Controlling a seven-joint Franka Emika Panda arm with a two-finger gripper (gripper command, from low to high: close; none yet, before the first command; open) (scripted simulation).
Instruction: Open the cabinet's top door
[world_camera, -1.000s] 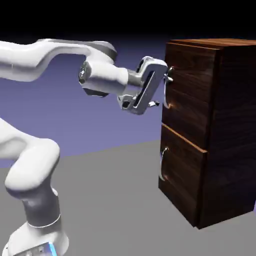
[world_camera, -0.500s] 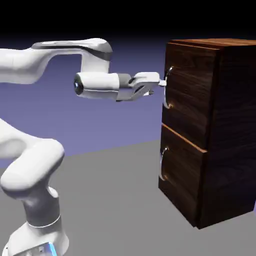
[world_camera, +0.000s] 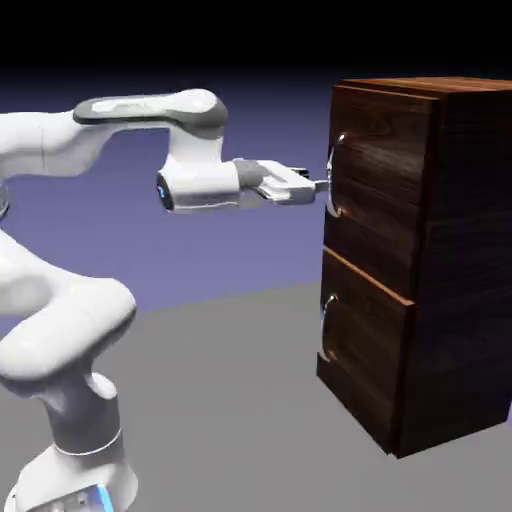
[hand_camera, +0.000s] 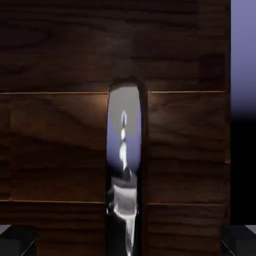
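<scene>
The pincer (world_camera: 322, 186) stands wide at the upper handle (world_camera: 335, 175) of the top door (world_camera: 382, 180), on the cabinet (world_camera: 465, 260) at the exterior view's right, the lower door (world_camera: 362, 325) with its own handle (world_camera: 326, 328) beneath.

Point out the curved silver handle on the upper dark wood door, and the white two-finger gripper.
Curved silver upper handle (hand_camera: 124, 150): hand view, on its shiny front.
White two-finger gripper (world_camera: 324, 185): exterior view, between its fingertips.
</scene>
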